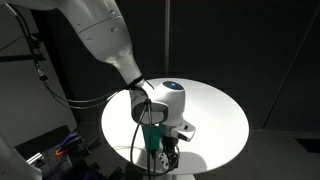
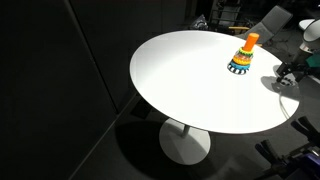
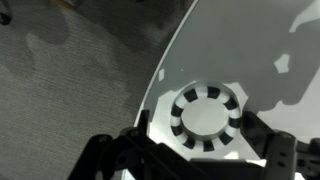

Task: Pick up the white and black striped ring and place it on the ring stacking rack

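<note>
The white and black striped ring [image 3: 207,117] lies flat on the white round table [image 3: 240,50], close to its curved edge. In the wrist view my gripper [image 3: 203,128] comes in from the bottom, open, with a dark finger on each side of the ring; the left finger [image 3: 140,128] stands a little off it. The ring stacking rack [image 2: 243,58], an orange peg over coloured rings, stands upright further in on the table [image 2: 190,80]. In both exterior views the gripper [image 1: 170,152] [image 2: 288,74] hangs low over the table's rim, partly hiding the ring in the first, while in the second the ring still shows beneath it.
The table's edge [image 3: 160,75] runs just left of the ring, with grey carpet [image 3: 70,80] below it. Cables and equipment [image 1: 60,145] sit beside the table [image 1: 215,110]. Dark curtains surround the scene.
</note>
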`<action>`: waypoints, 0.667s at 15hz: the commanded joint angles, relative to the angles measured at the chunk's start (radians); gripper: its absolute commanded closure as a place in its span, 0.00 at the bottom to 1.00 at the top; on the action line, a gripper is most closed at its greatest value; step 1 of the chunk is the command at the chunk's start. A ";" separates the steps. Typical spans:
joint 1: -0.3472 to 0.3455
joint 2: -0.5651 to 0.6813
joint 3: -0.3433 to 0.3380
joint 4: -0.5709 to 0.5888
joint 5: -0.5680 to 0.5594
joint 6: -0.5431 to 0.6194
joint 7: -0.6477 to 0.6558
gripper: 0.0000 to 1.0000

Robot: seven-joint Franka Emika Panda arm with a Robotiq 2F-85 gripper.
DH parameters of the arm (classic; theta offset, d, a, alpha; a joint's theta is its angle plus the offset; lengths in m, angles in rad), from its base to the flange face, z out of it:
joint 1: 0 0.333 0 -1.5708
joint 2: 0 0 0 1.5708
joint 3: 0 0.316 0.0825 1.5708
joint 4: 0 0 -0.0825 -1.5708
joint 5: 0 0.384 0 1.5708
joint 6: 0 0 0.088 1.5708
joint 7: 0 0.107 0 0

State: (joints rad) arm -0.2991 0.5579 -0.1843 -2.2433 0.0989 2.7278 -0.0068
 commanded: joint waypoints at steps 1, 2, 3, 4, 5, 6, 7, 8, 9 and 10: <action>-0.024 0.011 0.015 0.020 0.021 0.011 -0.012 0.36; -0.024 0.011 0.016 0.023 0.023 0.011 -0.013 0.40; -0.025 0.010 0.018 0.025 0.026 0.010 -0.013 0.45; -0.026 0.005 0.018 0.025 0.028 0.009 -0.014 0.43; -0.030 0.001 0.022 0.025 0.033 0.005 -0.016 0.48; -0.033 -0.004 0.025 0.023 0.038 0.002 -0.019 0.55; -0.037 -0.012 0.028 0.023 0.043 -0.006 -0.021 0.59; -0.040 -0.021 0.032 0.021 0.049 -0.009 -0.023 0.59; -0.042 -0.030 0.036 0.021 0.057 -0.014 -0.024 0.59; -0.043 -0.038 0.039 0.022 0.063 -0.021 -0.024 0.59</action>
State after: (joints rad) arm -0.3114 0.5505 -0.1728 -2.2301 0.1308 2.7282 -0.0068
